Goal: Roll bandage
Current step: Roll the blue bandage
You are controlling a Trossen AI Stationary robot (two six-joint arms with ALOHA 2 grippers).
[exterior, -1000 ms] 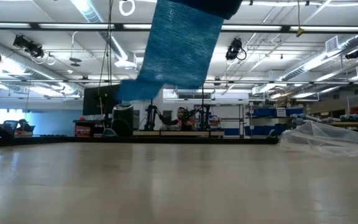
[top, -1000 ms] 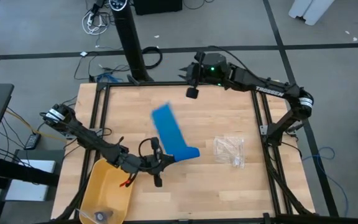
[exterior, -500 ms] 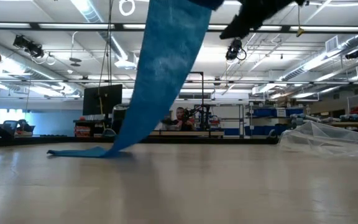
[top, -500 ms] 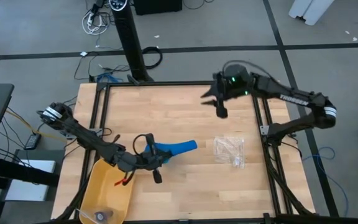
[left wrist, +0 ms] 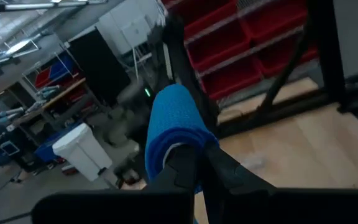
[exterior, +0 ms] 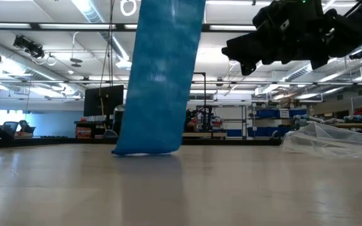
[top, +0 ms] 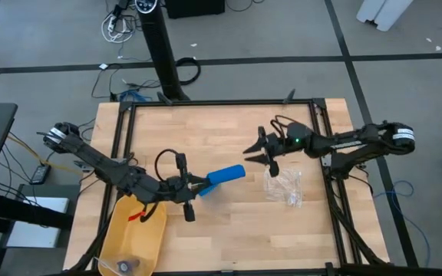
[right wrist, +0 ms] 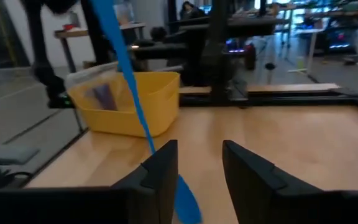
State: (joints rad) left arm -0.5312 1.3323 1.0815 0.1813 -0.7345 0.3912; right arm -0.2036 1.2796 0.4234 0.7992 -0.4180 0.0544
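Note:
The bright blue bandage [top: 222, 176] hangs as a long strip [exterior: 159, 75] from my left gripper [top: 196, 186], which is shut on its upper end above the table's middle. The strip's lower end [exterior: 146, 149] touches the wood. My right gripper [top: 253, 150] hovers open just right of the strip and points toward the table's left. In the right wrist view the strip [right wrist: 129, 87] shows edge-on, and its foot lies before the open fingers [right wrist: 197, 168]. My left gripper pinches the bandage's upper end [left wrist: 178, 134] between its two fingers [left wrist: 185, 167]. They reach in level from the table's left. The cloth is wound in a roll at the fingertips. The rest hangs straight down, with only the lower end on the table.
A yellow bin [top: 133, 234] stands at the near left corner, below my left arm. A clear crinkled plastic bag [top: 284, 185] lies right of centre, near my right gripper. Bare wood stretches across the far half of the table.
My left gripper has risen with the bandage. The lower part that trailed flat on the table is drawn up and now hangs straight, only its end touching. My right gripper has come down from the far edge toward the bandage, turning as it went.

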